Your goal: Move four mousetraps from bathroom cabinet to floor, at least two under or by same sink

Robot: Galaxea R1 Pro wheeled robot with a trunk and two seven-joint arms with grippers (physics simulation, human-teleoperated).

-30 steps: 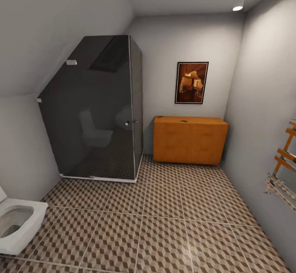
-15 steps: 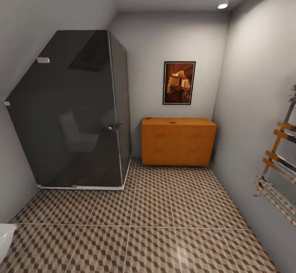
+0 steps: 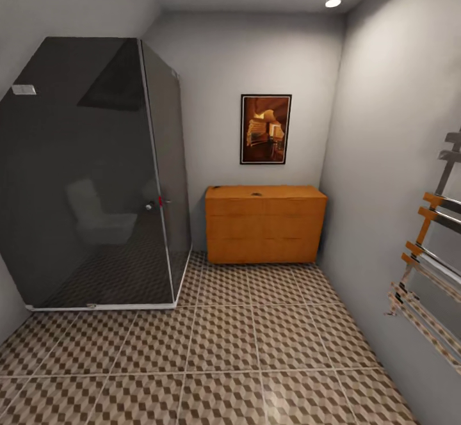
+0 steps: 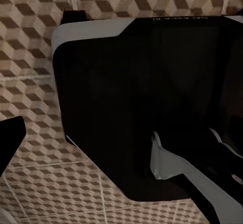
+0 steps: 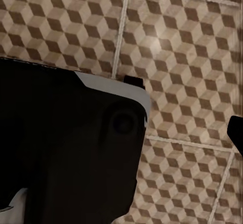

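Note:
The orange-brown cabinet (image 3: 265, 223) stands against the far wall with its drawer fronts closed. Two small dark specks (image 3: 257, 193) lie on its top, too small to tell whether they are the mousetraps. The cube-patterned bathroom floor (image 3: 256, 348) stretches from me to the cabinet. The sink is out of view. In the left wrist view, one dark fingertip (image 4: 11, 142) of my left gripper (image 4: 121, 148) shows at the picture's edge over the tiles. In the right wrist view, one fingertip (image 5: 236, 131) of my right gripper (image 5: 121, 133) shows likewise. Both stand spread with nothing between them.
A dark glass shower enclosure (image 3: 96, 175) fills the left side. On the right wall hangs a towel rack (image 3: 429, 271). A framed picture (image 3: 265, 128) hangs above the cabinet. My black and white base (image 4: 142, 82) sits under both wrist cameras.
The whole head view has shifted as the camera turned right and moved on. The white toilet has slid out at the left, and the cabinet sits nearer the picture's centre.

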